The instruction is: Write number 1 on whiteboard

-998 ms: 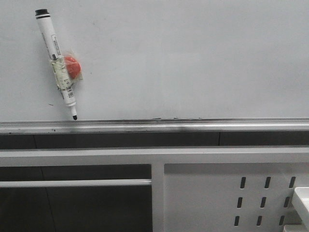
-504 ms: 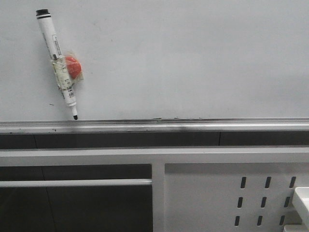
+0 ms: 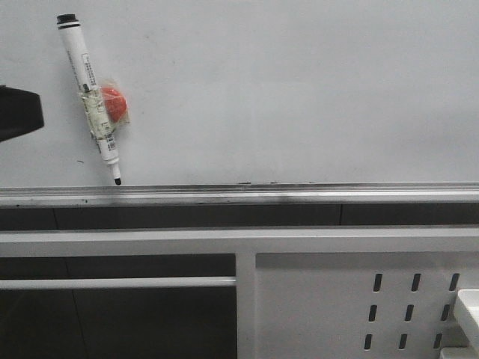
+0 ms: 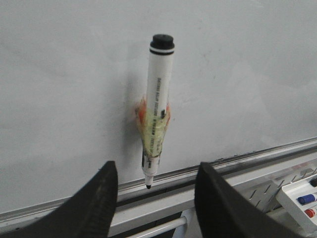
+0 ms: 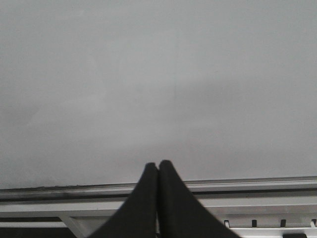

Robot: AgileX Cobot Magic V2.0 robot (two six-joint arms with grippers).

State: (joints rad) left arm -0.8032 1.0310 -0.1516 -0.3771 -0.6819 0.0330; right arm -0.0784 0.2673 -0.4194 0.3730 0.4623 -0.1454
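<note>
The whiteboard [image 3: 299, 90] fills the upper front view, with a silver rail [image 3: 239, 194] along its lower edge. A white marker pen [image 3: 88, 97] with a black cap end hangs on it at the upper left, tip down, taped to a red magnet [image 3: 114, 103]. No number 1 stroke shows on the board. My left gripper [image 4: 156, 171] is open and empty, its jaws standing either side of the pen's tip [image 4: 148, 186] and short of the board; a dark part of it shows at the left edge of the front view [image 3: 19, 112]. My right gripper [image 5: 158, 166] is shut and empty, facing bare board [image 5: 158, 74].
Below the rail are white frame bars [image 3: 239, 241] and a white perforated metal panel [image 3: 359, 307]. A white tray with coloured markers [image 4: 302, 198] sits low to the right in the left wrist view. Tiny dark specks [image 3: 254, 182] lie near the rail.
A dark part of my left gripper has come into the front view at the left edge. The pen and board have not moved.
</note>
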